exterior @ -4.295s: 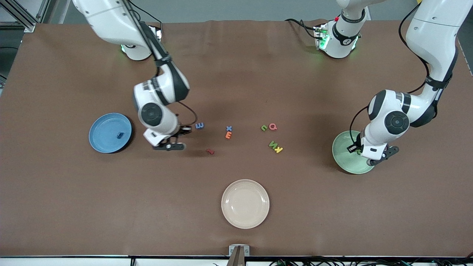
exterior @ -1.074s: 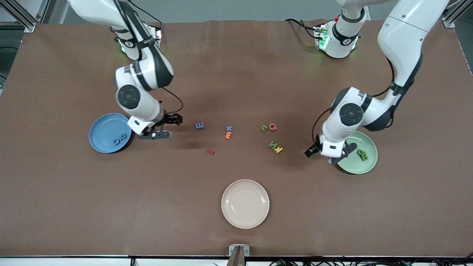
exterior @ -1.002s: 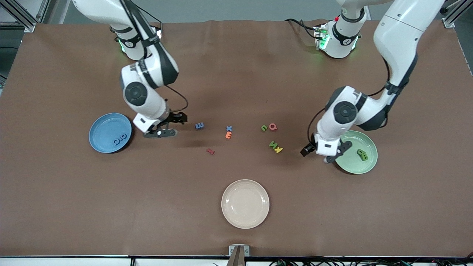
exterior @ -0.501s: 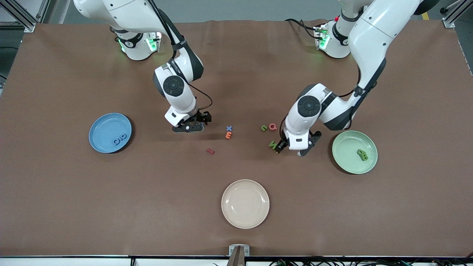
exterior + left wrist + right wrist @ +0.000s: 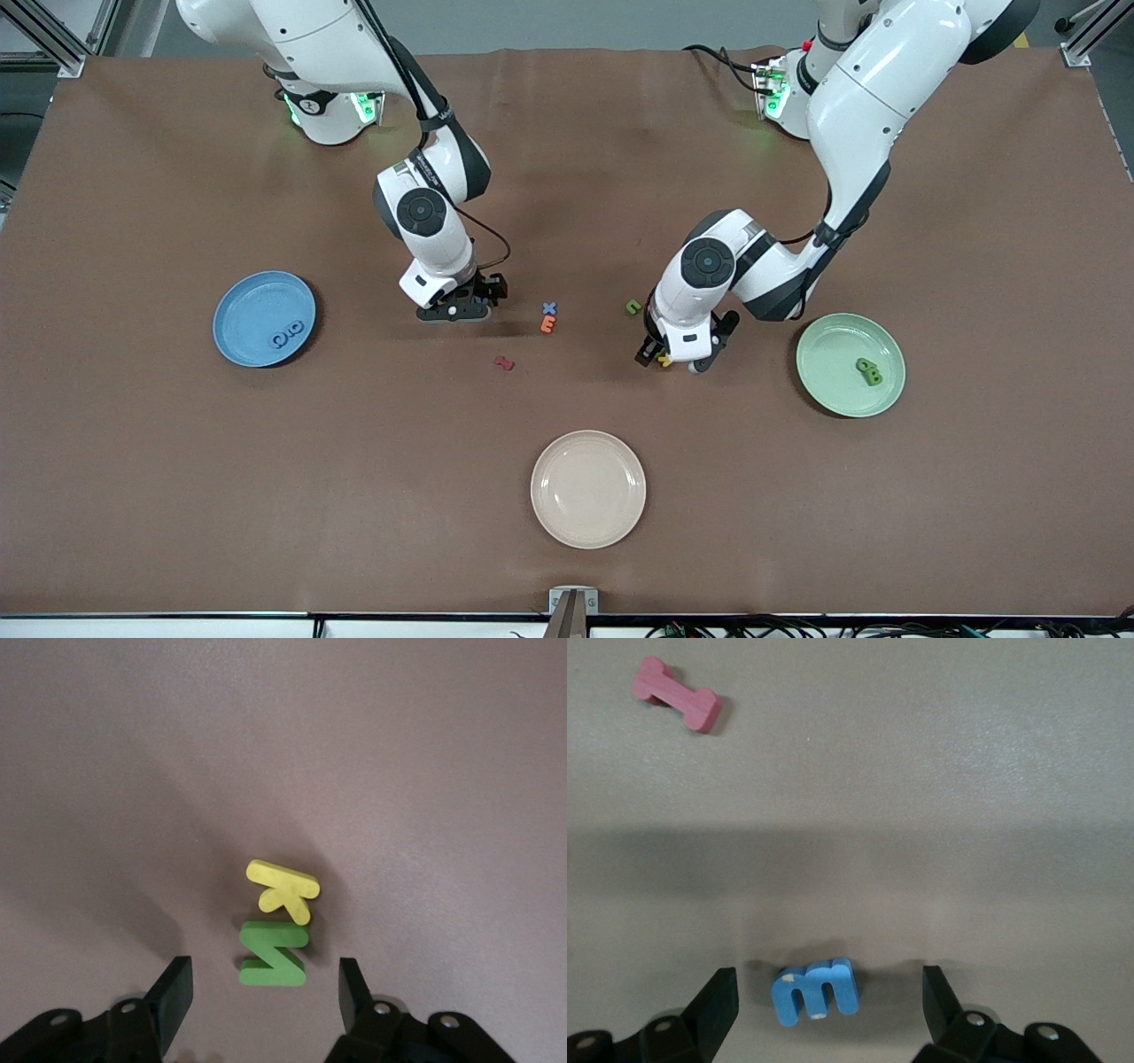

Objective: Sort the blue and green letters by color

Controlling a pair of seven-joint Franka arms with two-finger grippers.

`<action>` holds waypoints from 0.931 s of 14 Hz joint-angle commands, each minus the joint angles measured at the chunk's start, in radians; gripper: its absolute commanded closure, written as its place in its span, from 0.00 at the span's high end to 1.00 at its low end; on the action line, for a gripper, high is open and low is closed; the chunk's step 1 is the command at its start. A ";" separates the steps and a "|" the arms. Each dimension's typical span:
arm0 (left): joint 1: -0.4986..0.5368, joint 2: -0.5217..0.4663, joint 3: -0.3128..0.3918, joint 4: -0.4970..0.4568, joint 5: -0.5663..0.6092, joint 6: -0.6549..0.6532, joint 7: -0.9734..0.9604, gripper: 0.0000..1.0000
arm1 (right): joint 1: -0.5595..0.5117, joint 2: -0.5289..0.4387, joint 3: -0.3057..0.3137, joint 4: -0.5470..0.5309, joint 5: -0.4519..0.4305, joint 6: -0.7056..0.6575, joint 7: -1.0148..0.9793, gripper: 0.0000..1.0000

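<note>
On my left wrist feed the left gripper (image 5: 259, 992) hangs spread over the green N (image 5: 274, 953), which lies flat on the table (image 5: 177, 461) between the fingers (image 5: 173, 988), touching the yellow K (image 5: 282, 889); the pair's long axis points straight out from the jaws. My right gripper (image 5: 830, 997) is likewise spread wide around the blue letter (image 5: 816, 989), whose long axis lies across the gap, the dark red letter (image 5: 677, 694) well apart. Two blue letters (image 5: 288, 335) sit in the blue plate (image 5: 248, 306) and green ones (image 5: 868, 370) in the green plate (image 5: 833, 390).
</note>
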 commanded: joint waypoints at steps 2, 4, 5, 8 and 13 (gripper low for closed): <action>-0.014 0.028 0.007 0.025 0.021 0.003 -0.024 0.68 | 0.028 0.002 -0.009 -0.010 0.013 0.019 0.009 0.78; -0.014 0.040 0.007 0.038 0.021 0.001 -0.027 0.60 | 0.034 0.000 -0.009 -0.010 0.013 0.012 0.010 0.73; -0.014 0.042 0.007 0.038 0.021 0.001 -0.027 0.56 | 0.037 0.000 -0.009 -0.010 0.014 0.008 0.010 0.70; -0.014 0.046 0.007 0.041 0.021 0.003 -0.026 0.39 | 0.042 0.000 -0.009 -0.012 0.015 0.006 0.009 0.55; -0.007 0.028 0.007 0.044 0.022 -0.005 -0.018 0.01 | 0.034 -0.002 -0.011 -0.012 0.014 -0.014 0.010 0.05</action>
